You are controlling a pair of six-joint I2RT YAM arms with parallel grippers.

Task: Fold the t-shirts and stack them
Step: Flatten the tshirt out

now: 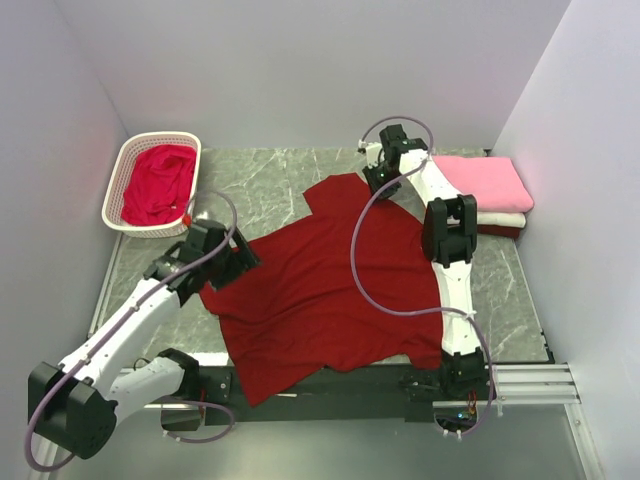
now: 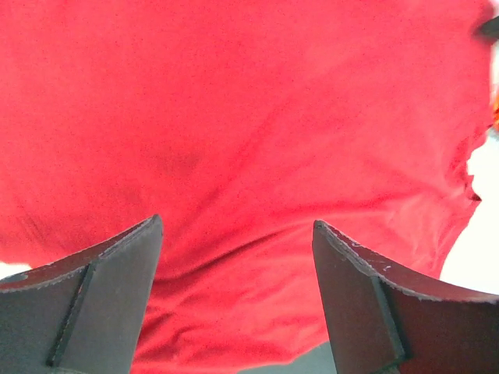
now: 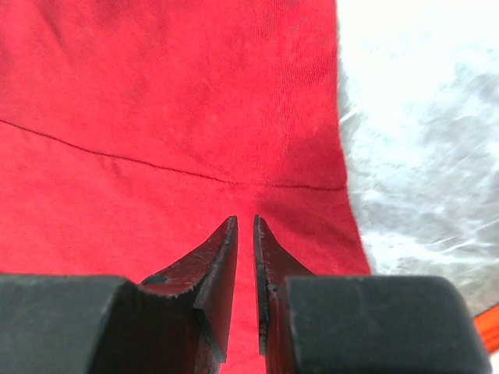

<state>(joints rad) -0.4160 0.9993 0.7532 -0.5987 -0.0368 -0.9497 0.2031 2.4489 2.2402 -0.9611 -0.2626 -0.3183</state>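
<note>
A large dark red t-shirt (image 1: 320,290) lies spread on the marble table, its lower hem hanging over the near edge. My left gripper (image 1: 240,262) is open over the shirt's left edge; in the left wrist view (image 2: 236,226) its fingers stand wide apart above the red cloth (image 2: 249,117). My right gripper (image 1: 378,180) is at the shirt's far sleeve, jaws nearly together with only a thin gap (image 3: 243,220), above flat cloth (image 3: 156,93) near a seam. A crimson t-shirt (image 1: 158,185) lies crumpled in the basket. Folded pink (image 1: 480,180) and white (image 1: 500,219) t-shirts are stacked at the right.
The white lattice basket (image 1: 125,165) stands at the far left corner. Grey walls close in the table on three sides. Bare marble (image 1: 270,180) shows behind the shirt, and beside the sleeve in the right wrist view (image 3: 421,156). A metal rail (image 1: 520,380) runs along the near edge.
</note>
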